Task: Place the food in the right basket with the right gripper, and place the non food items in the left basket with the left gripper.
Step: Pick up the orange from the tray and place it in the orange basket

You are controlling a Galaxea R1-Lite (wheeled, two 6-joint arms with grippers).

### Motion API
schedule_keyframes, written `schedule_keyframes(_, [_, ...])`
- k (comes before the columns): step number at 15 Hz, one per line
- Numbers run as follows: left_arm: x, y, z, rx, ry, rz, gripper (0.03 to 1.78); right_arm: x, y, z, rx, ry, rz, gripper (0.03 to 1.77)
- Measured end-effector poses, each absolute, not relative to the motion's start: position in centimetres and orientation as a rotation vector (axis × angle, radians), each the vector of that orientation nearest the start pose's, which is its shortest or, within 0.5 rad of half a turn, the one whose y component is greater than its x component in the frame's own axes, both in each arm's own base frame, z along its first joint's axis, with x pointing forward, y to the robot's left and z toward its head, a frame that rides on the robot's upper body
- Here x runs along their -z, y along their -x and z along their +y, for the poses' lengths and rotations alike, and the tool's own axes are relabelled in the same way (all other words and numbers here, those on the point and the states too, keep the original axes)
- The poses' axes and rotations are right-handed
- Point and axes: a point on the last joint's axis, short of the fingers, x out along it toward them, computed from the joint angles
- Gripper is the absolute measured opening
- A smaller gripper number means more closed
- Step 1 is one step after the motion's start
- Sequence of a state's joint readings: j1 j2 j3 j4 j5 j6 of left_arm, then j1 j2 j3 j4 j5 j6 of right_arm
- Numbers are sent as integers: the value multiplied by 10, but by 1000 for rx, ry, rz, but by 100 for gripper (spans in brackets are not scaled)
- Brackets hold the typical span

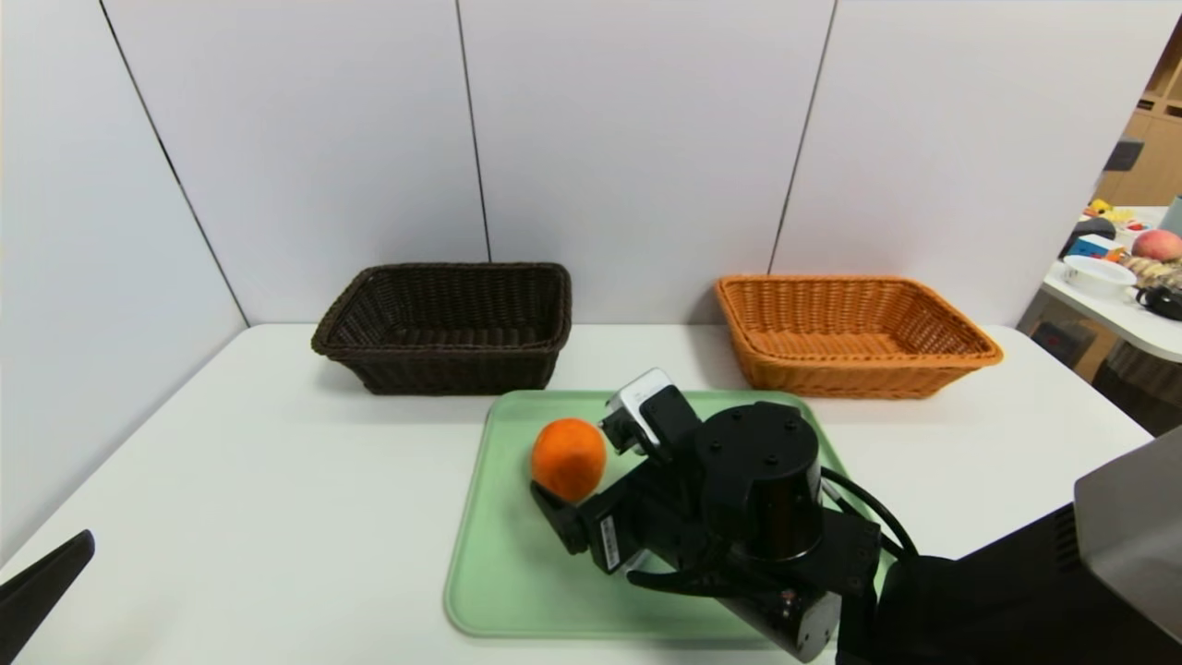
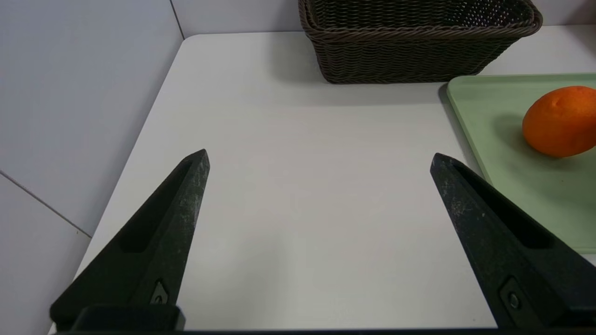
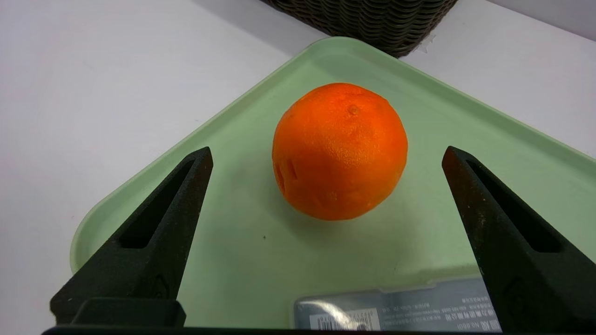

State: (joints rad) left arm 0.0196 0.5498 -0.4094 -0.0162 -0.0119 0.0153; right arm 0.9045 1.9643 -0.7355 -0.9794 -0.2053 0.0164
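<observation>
A: Where's the orange point(image 3: 339, 151)?
B: On the green tray point(image 3: 233, 260), just ahead of the right gripper point(image 3: 326, 158), jaws spread wide, not touching it.
A: The left gripper point(image 2: 319, 160)?
B: Parked over bare table point(image 2: 302, 209), jaws apart.

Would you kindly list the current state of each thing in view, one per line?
Round orange fruit: resting on tray, ungripped.
Pale green plastic tray: flat on table.
Dark brown wicker basket: upright, empty.
Orange wicker basket: upright, empty.
Right gripper: open, facing the fruit.
Left gripper: open, over bare table.
</observation>
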Motion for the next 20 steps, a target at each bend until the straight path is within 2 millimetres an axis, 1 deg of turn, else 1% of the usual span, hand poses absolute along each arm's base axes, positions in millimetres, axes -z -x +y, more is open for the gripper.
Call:
schedule_keyframes(4, [-192,-29,0,-7,-14,130,169,-104,-226,280,-703,134,221,170])
schedule_keyframes(6, [-190,-29,0,-6,-15,135,169,-98,-230,283,-706,145,229,170])
schedule_keyframes(9, [-188,-28,0,-6,-15,139,169,-91,-235,283,-707,165,240,170])
schedule_keyframes(12, [-185,-28,0,-6,-14,147,169,-87,-244,281,-701,176,237,170])
schedule_keyframes(20, [-179,-28,0,-3,-14,162,169,-78,-255,282,-682,192,245,170])
